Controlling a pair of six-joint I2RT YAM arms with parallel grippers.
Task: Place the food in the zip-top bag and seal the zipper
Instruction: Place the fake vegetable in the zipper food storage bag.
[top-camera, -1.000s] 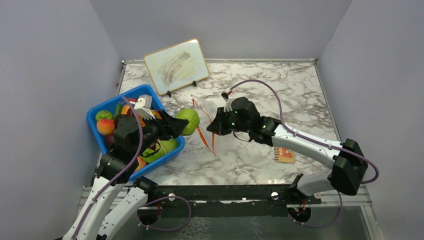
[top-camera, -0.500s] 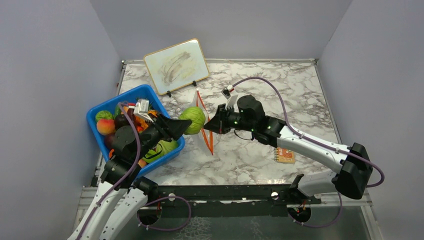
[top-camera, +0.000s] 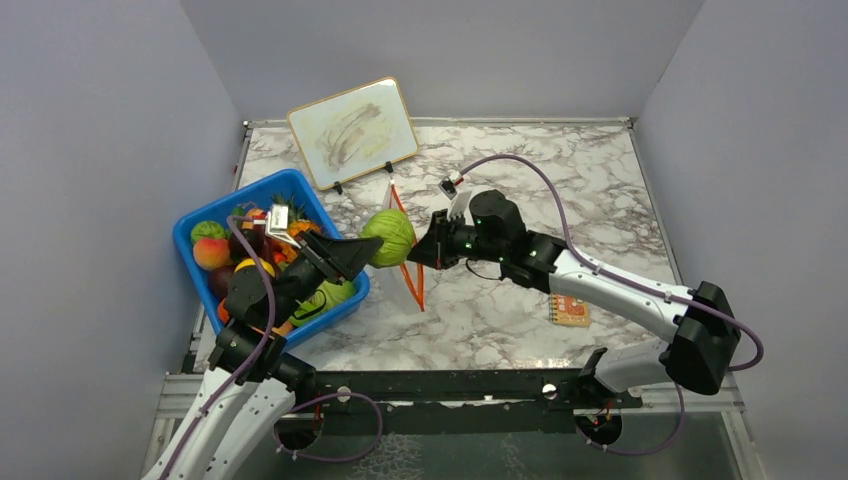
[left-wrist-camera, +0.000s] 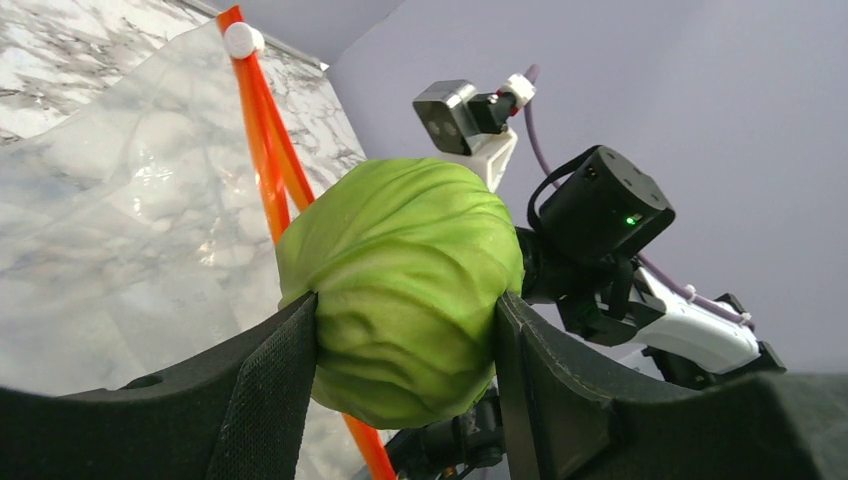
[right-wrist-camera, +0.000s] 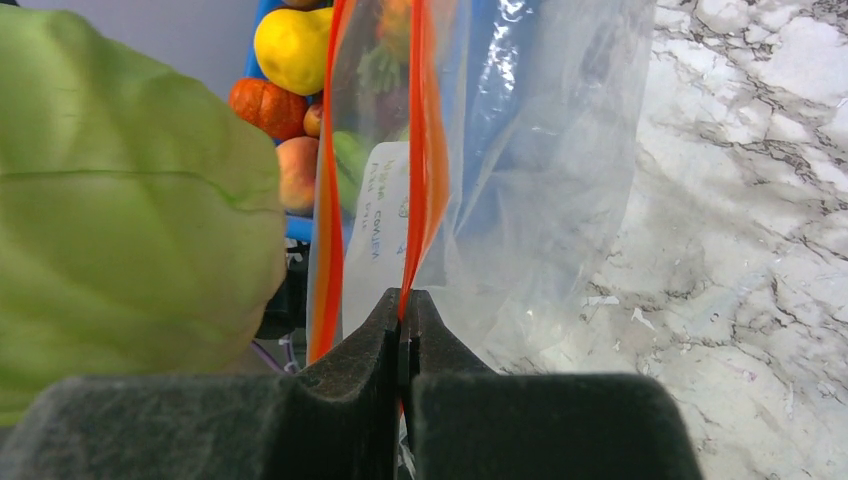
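Note:
My left gripper (top-camera: 375, 246) is shut on a green cabbage-like toy (top-camera: 389, 237) and holds it above the table, right against the mouth of the zip-top bag (left-wrist-camera: 130, 220). In the left wrist view the toy (left-wrist-camera: 400, 290) fills the gap between my fingers (left-wrist-camera: 265, 390). My right gripper (right-wrist-camera: 402, 300) is shut on one side of the orange-red zipper (right-wrist-camera: 425, 150) and holds the clear bag (right-wrist-camera: 540, 150) upright; the other zipper strip (right-wrist-camera: 328, 180) hangs apart, next to the toy (right-wrist-camera: 120, 220). The zipper (top-camera: 414, 280) stands on edge beside the toy.
The blue tub (top-camera: 186, 232) at the left holds more toy food: a peach (top-camera: 211, 253), green pieces (top-camera: 335, 293), and a yellow one (right-wrist-camera: 292, 45). A framed board (top-camera: 352, 132) leans at the back. A small orange item (top-camera: 572, 311) lies right of centre.
My left gripper has carried the green toy rightward up to the bag's mouth. My right gripper has raised the zipper so that the bag stands more upright.

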